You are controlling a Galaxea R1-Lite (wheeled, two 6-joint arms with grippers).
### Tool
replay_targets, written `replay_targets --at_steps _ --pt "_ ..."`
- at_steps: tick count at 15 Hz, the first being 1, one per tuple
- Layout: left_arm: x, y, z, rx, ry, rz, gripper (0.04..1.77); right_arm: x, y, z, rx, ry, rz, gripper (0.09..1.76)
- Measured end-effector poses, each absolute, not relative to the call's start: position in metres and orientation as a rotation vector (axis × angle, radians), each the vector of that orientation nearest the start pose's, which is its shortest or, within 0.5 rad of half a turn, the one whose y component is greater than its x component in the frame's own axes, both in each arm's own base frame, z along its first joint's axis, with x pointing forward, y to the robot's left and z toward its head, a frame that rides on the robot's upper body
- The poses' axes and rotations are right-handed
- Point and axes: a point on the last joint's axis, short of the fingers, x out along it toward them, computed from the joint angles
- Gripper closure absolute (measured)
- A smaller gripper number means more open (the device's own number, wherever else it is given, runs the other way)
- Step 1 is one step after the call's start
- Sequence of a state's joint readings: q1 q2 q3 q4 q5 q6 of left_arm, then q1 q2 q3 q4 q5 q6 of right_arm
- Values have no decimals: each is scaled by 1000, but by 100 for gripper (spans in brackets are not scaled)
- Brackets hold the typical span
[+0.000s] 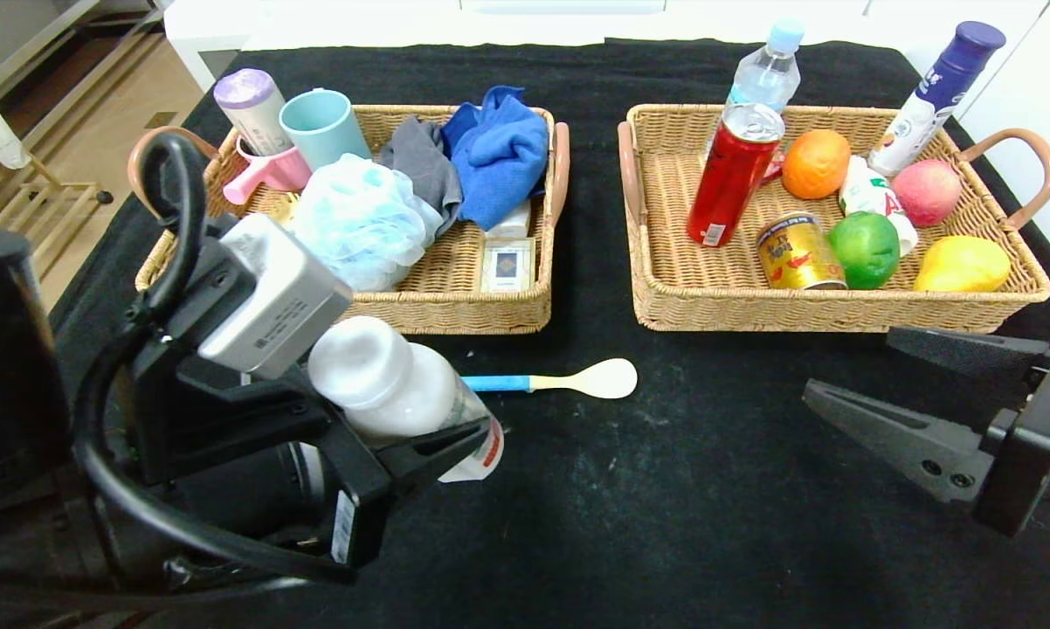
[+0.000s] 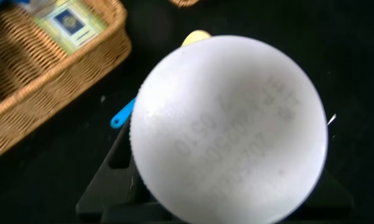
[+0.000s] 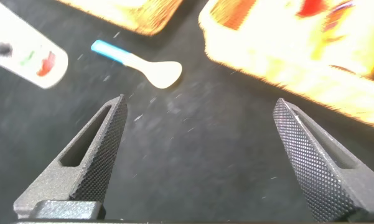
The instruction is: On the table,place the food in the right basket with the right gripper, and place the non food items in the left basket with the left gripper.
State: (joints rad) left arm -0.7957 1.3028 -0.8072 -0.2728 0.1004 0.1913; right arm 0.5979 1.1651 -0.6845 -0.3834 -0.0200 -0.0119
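The left gripper point(image 1: 420, 437) is pinching a white bottle point(image 1: 394, 389), and it is holding that bottle up off the black table point(image 1: 665, 524), just in front of the left basket point(image 1: 455, 310). From the left wrist camera, the bottle's round white cap point(image 2: 229, 127) is filling most of the view, with a dark finger point(image 2: 106, 186) showing beside it.

Just beyond the bottle, a spoon point(image 1: 577, 381) with a blue handle and a cream bowl is lying flat on the table, between the two baskets and slightly in front of them. It is lying apart from both grippers.

The left basket is holding a blue cloth point(image 1: 499, 153), a grey cloth point(image 1: 420, 166), a pale blue bath sponge point(image 1: 363, 218), a teal cup point(image 1: 320, 127), a pink cup point(image 1: 267, 173), a lilac-capped container point(image 1: 250, 109) and a small box point(image 1: 507, 262).

Over on the other side, the right gripper point(image 1: 848, 380) is hovering low in front of the right basket point(image 1: 804, 310), its jaws spread wide and holding nothing. The right wrist camera is showing both textured fingers point(image 3: 99, 155) far apart above bare table, with the spoon lying beyond them.

The right basket is holding a red can point(image 1: 730, 179), a gold can point(image 1: 800, 253), an orange point(image 1: 815, 163), a green fruit point(image 1: 866, 249), a red apple point(image 1: 927, 192), a yellow fruit point(image 1: 962, 265), a water bottle point(image 1: 765, 74) and a purple-capped bottle point(image 1: 936, 96).
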Motion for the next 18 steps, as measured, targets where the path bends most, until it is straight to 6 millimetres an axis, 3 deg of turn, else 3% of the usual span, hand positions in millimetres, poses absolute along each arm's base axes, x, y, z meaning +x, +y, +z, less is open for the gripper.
replay_targets --at_steps 6,12,18 --pt "161 -211 258 297 123 -838 81 136 70 277 -25 53 465 14" --pt "169 -274 249 310 103 -933 81 109 52 302 7 -74 436 14" --pt "185 -315 228 330 117 -961 81 91 42 312 14 -113 419 14"
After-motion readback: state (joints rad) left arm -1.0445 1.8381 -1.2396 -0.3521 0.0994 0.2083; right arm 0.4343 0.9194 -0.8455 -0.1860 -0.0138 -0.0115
